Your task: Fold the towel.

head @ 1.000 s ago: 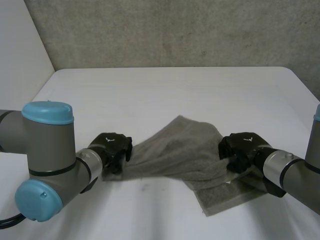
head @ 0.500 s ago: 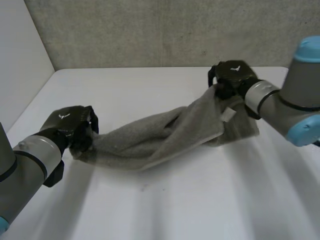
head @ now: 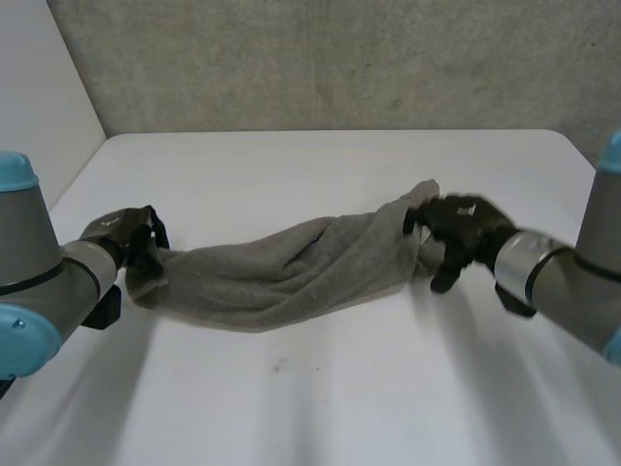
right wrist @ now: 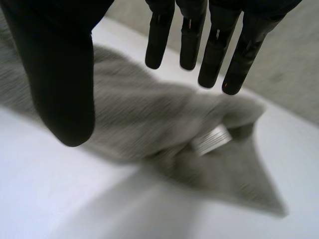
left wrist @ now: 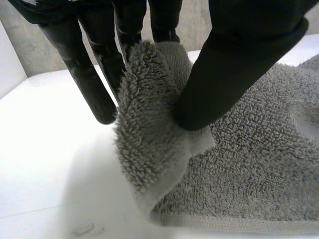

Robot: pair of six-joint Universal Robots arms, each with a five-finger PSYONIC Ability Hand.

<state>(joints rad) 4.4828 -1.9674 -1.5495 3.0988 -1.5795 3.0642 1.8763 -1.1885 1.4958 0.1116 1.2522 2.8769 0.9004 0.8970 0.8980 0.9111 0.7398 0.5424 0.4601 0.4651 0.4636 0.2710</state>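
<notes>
The right hand (head: 464,231) has released the rumpled grey terry towel (head: 281,275) onto the white tabletop (head: 330,398), its fingers now straight, while the left hand (head: 128,240) still pinches the towel's end.

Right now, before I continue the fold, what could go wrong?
1. The right hand is open above the towel, holding nothing; a pull by the left hand, which pinches the other end, would likely drag the cloth.
2. The towel lies bunched and twisted, so folding now may give a lumpy fold.
</notes>
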